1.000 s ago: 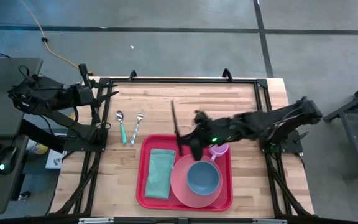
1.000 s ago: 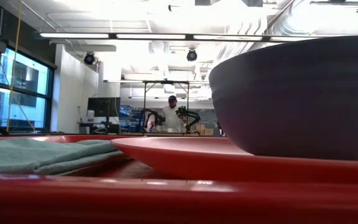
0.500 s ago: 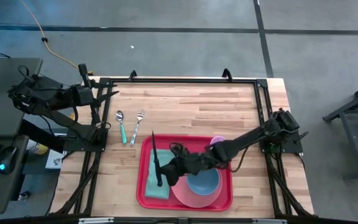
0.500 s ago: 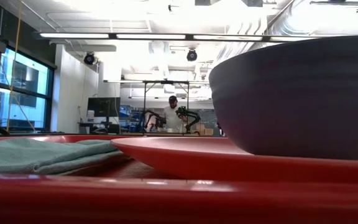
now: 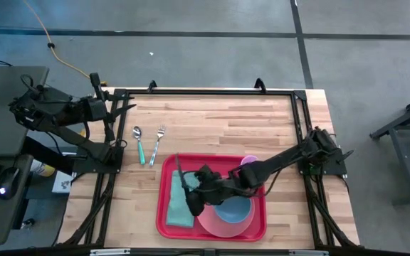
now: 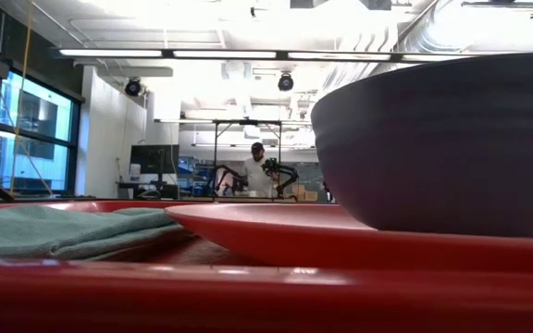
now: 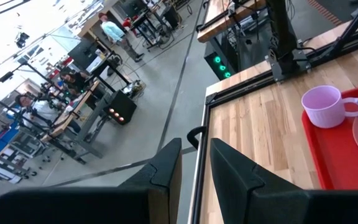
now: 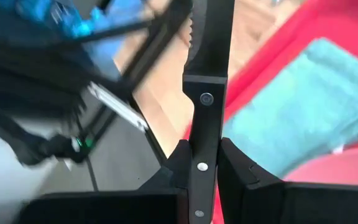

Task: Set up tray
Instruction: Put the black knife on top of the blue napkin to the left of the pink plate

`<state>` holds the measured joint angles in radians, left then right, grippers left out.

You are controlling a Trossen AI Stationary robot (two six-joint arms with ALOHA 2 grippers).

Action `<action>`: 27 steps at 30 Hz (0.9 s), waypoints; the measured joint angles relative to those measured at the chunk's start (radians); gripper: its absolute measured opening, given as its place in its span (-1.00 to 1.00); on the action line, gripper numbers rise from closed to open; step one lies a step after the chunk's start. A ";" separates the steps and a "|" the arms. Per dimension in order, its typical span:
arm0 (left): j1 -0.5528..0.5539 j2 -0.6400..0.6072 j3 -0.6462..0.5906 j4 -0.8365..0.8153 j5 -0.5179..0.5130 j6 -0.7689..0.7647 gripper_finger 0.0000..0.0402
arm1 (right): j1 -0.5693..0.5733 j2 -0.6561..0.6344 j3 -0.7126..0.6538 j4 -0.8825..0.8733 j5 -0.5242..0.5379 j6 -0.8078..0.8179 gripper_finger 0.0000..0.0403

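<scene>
The red tray (image 5: 164, 217) lies at the table's (image 5: 262, 121) near edge, carrying a teal cloth (image 5: 178, 206), plate (image 5: 226, 226), bowl (image 5: 233, 203) and cup (image 5: 250, 163). Over the cloth, the right tool (image 5: 193, 190) pinches a black knife (image 8: 205, 93) by its handle. The left tool (image 7: 194, 163), slightly spread, waits far left. The tray looks stiff, light and slick; its raised rim offers the best hold.

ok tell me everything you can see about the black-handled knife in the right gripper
The black-handled knife has a dark, riveted handle and a serrated blade. The right gripper is shut on its handle. In the high view it hangs over the folded teal cloth on the large red plastic tray; whether its tip touches anything cannot be told.
</scene>
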<state>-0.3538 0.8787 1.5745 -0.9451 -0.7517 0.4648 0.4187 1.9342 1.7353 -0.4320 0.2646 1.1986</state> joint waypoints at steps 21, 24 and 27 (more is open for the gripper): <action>0.000 0.000 0.000 0.000 0.007 -0.055 -0.42 | -0.080 0.357 0.559 -0.444 -0.039 -0.073 -0.88; 0.000 0.000 0.000 0.000 0.010 -0.055 -0.42 | -0.092 0.354 0.561 -0.473 0.020 -0.047 -0.88; 0.000 0.000 0.000 0.000 0.010 -0.059 -0.42 | -0.100 0.355 0.560 -0.487 0.032 -0.014 -0.88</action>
<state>-0.3536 0.8783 1.5745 -0.9450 -0.7414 0.4063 0.3184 2.2894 2.2955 -0.9190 0.2962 1.1848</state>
